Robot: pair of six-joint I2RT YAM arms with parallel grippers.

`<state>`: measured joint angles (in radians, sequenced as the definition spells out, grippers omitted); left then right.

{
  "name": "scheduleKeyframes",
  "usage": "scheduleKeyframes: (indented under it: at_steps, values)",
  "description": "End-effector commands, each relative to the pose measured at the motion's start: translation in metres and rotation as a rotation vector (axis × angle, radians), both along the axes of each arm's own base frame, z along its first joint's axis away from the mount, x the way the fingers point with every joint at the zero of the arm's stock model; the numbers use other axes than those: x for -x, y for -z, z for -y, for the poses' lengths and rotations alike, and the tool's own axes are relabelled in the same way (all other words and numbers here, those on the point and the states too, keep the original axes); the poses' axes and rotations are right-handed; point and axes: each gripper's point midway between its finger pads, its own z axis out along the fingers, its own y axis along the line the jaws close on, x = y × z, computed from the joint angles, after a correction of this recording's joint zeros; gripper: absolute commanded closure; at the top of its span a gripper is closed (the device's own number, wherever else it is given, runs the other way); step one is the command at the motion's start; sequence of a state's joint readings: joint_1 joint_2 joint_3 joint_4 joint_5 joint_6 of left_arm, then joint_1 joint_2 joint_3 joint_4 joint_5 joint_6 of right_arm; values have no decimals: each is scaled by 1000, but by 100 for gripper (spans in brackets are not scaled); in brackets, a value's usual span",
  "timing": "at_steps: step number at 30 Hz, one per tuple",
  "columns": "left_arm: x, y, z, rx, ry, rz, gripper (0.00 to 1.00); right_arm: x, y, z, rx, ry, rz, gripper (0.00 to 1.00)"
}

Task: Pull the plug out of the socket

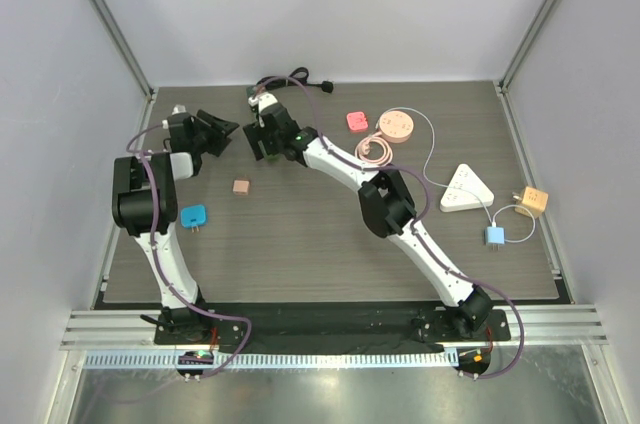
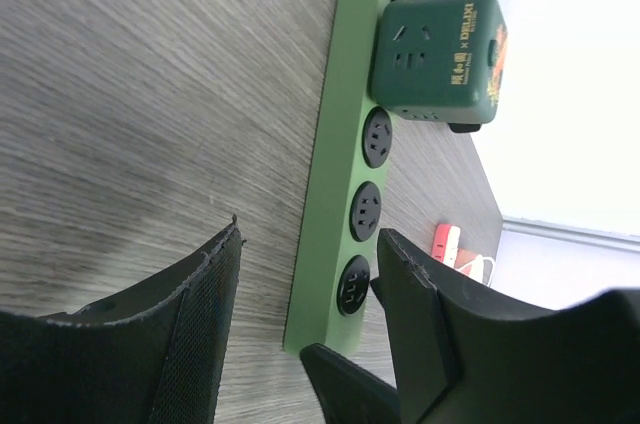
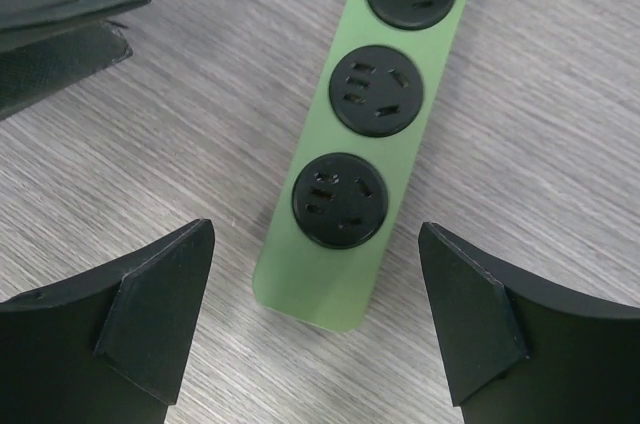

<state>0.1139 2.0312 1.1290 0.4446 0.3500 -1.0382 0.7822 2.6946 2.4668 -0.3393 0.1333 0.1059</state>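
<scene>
A light green socket strip [image 2: 335,194] lies on the wooden table, with three free black sockets along it. A dark green cube plug [image 2: 440,59] sits in the socket at its far end, by the black cable. My left gripper [image 2: 310,244] is open, low beside the strip's near end and holding nothing. My right gripper [image 3: 315,239] hovers open over that same end [image 3: 345,244], one finger on each side, apart from it. The plug shows only as a sliver at the top edge of the right wrist view. From above, both grippers [image 1: 222,129] [image 1: 265,144] meet at the back left.
A pink block [image 1: 240,186] and a blue plug [image 1: 193,214] lie near the left arm. A red adapter [image 1: 357,121], a pink round case [image 1: 397,125], a white triangular charger [image 1: 467,189], an orange cube [image 1: 531,201] and a small blue plug [image 1: 494,236] lie to the right.
</scene>
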Motion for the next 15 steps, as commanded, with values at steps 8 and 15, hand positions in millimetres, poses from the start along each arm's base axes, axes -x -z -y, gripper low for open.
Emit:
scheduleKeyframes:
  at_steps: [8, 15]
  values:
    - [-12, -32, -7, -61, 5, 66, 42, -9, -19, -8, 12, 19, 109, 35]
    - [-17, -33, 4, -16, 66, 97, 43, -10, -14, -3, 30, 32, 110, 36]
